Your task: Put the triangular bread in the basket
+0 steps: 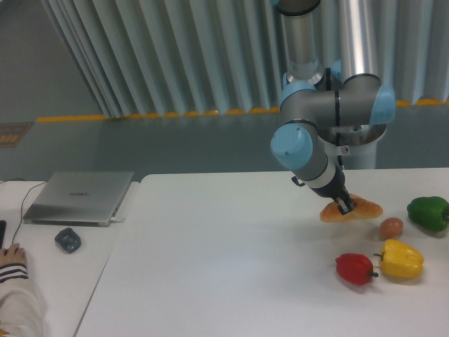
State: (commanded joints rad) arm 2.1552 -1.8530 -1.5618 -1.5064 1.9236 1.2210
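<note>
Orange-golden, glossy triangular wedge of bread sits clenched in the dark two-finger gripper, seemingly just off the white table beside the small orange-pink ball. No basket shows; carry it level and slowly, since the rounded crust could slip.

The triangular bread is showing a glossy, smooth orange-golden crust. The red pepper, yellow pepper and green pepper are gleaming like shiny plastic. The table is looking smooth, matt white. The laptop is showing a brushed metal lid.
</note>
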